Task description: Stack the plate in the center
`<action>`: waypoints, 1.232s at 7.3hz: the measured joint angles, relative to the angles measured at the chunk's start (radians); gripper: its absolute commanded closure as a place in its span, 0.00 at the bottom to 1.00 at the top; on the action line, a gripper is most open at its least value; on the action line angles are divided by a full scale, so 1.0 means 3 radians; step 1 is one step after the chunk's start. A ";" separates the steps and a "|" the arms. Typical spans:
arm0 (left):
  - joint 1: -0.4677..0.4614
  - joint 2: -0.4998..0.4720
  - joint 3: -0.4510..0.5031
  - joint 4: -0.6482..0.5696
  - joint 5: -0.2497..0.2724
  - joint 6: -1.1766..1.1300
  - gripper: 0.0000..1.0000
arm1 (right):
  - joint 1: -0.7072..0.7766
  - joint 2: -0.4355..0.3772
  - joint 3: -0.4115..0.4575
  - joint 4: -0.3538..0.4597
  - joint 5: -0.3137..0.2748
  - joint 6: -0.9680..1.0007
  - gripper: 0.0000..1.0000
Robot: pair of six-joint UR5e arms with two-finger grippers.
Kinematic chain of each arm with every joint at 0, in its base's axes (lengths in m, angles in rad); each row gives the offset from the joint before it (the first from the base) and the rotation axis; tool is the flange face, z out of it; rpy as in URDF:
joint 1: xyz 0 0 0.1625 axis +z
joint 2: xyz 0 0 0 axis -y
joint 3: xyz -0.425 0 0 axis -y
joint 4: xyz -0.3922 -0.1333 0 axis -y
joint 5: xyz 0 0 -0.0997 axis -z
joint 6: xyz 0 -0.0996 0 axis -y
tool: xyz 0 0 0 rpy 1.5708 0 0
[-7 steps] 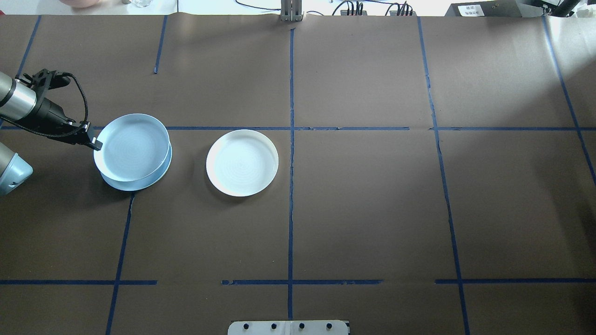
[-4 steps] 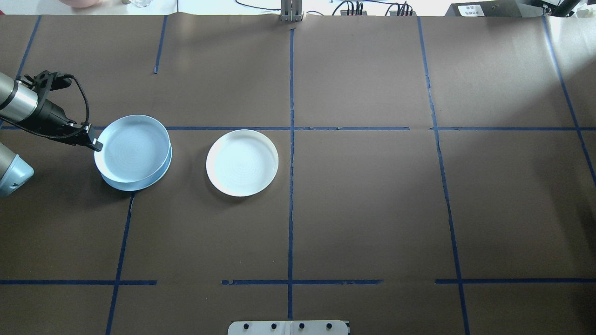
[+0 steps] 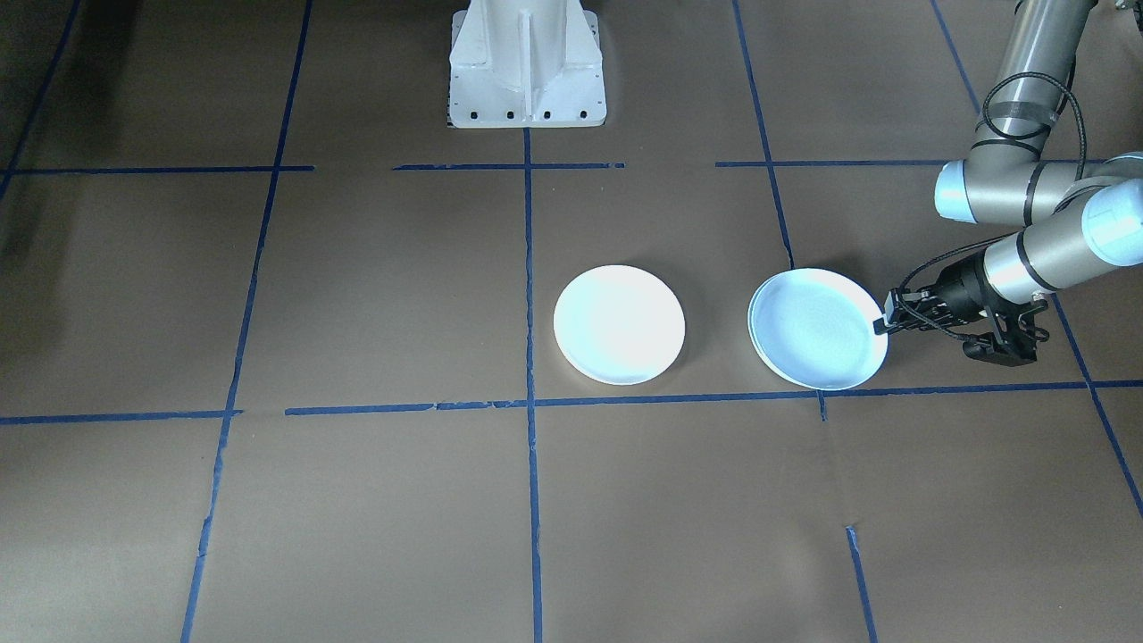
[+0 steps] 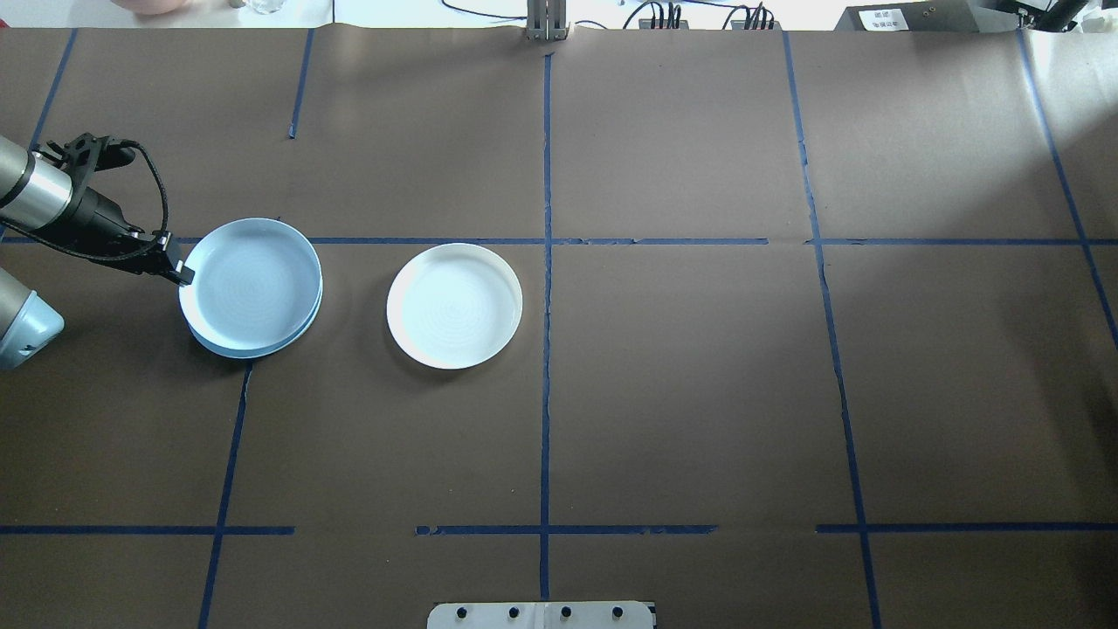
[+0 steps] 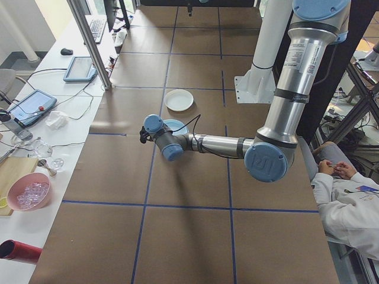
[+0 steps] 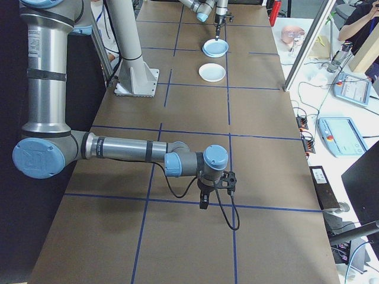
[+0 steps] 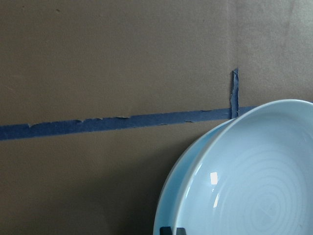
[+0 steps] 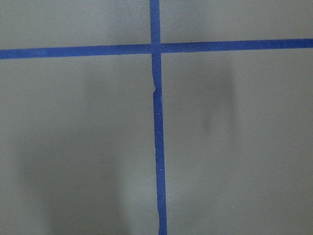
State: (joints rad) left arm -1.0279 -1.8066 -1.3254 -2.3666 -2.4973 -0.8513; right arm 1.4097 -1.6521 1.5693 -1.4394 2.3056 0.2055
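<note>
A light blue plate [image 4: 251, 284] hangs just over a second light blue plate [image 4: 255, 354] at the table's left, nearly nested in it. My left gripper [image 4: 183, 275] is shut on the upper plate's left rim; the front-facing view has the gripper [image 3: 880, 326] to the right of that plate [image 3: 817, 329]. The left wrist view shows the upper plate [image 7: 254, 186] close up. A white plate [image 4: 454, 306] lies alone just left of the centre tape cross. My right gripper [image 6: 203, 205] shows clearly only in the exterior right view, low over bare paper, and I cannot tell its state.
Brown paper with blue tape lines [image 4: 546, 262] covers the table. The robot's white base [image 3: 527, 62] stands at the near edge. A person sits beside the table [image 5: 349, 201]. A side bench holds tablets and a pink bowl [image 5: 26, 192].
The held blue plate has come down slightly toward the plate under it, so less of the lower plate shows. The white plate has not moved.
</note>
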 measured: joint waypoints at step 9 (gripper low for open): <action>0.0157 -0.0556 -0.0017 0.0042 0.0210 -0.0628 0.17 | -0.0001 0.0000 -0.0001 -0.0002 0.0000 0.0000 0.00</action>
State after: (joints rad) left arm -0.9808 -1.9735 -1.3305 -2.3540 -2.4343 -1.0397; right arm 1.4094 -1.6521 1.5690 -1.4400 2.3056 0.2056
